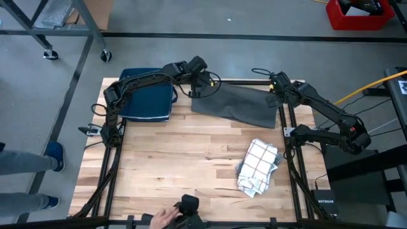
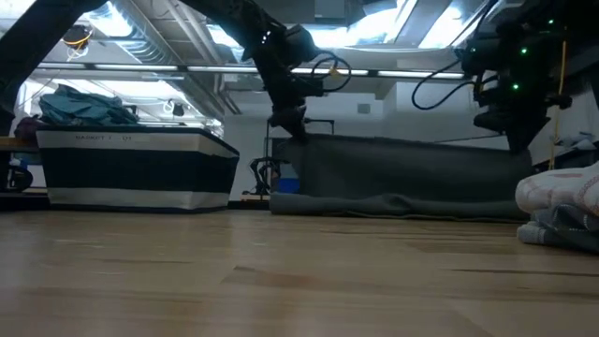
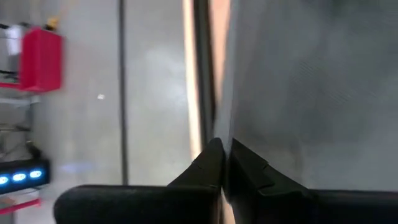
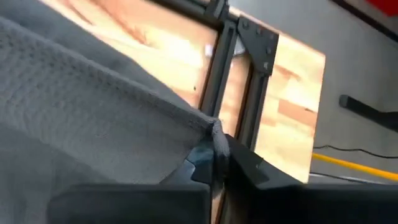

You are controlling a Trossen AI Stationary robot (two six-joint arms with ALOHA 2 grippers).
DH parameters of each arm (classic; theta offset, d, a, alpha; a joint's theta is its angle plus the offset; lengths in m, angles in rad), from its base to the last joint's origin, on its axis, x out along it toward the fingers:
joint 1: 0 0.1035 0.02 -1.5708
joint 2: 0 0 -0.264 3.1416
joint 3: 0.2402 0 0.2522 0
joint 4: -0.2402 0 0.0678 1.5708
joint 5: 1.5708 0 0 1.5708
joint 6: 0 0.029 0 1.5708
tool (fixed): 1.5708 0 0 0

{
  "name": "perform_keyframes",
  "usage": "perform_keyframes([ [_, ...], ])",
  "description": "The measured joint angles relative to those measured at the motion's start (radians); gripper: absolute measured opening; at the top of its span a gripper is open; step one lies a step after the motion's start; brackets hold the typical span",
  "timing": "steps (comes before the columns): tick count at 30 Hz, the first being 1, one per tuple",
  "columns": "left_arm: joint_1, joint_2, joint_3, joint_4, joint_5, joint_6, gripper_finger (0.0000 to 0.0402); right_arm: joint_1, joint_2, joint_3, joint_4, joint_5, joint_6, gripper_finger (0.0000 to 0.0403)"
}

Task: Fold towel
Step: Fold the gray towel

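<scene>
Already well under way, by the look of it. Grey towel (image 1: 238, 105) stretched across the upper centre of the high view, lifted along its far edge and hanging like a curtain in the low view, lower hem dragging on the butcher-block table (image 1: 178, 159). Left gripper (image 1: 195, 89) pinched shut on the towel's upper-left corner; right gripper (image 1: 275, 87) clamped on the upper-right corner, cloth bunched between its fingertips (image 4: 214, 152) in the right wrist view. Left wrist view shows jaws pressed together against the grey weave, seemingly with the edge caught between them, though hard to confirm from that angle.

Probably mid-fold: corners secured and raised, no crease laid down yet. Still left, judging from this: carrying the held edge over to meet the opposite hem, laying it flat, letting go, maybe a second fold after.

Elsewhere on the table: navy fabric basket with white stripes (image 1: 147, 102) at upper left, just beside the grey towel; white checked cloth (image 1: 257, 166) crumpled at lower right, well apart from the action. Black frame rails down both sides of the table. A person's hand (image 1: 166, 217) at the bottom edge of the high view, near a dark device. Beyond the table, grey floor, a wheeled metal rack (image 1: 63, 32) at upper left, a red bin (image 1: 359, 16) at upper right, a yellow cable (image 1: 369, 89) trailing at right.
</scene>
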Motion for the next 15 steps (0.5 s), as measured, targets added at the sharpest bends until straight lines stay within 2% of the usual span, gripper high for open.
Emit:
perform_keyframes([
  [3,0.001,0.000,0.000,-0.074,0.051,-0.001,0.0013,-0.002,0.000,-0.001,-0.017,-0.029,-0.009,0.0040],
  [10,0.000,0.006,-0.001,-0.171,0.112,-0.028,0.0015,-0.001,0.000,-0.001,-0.085,-0.188,-0.029,0.0044],
  [15,-0.009,0.012,-0.001,-0.238,0.236,-0.091,0.0015,-0.001,0.000,-0.001,-0.144,-0.299,-0.030,0.0046],
])
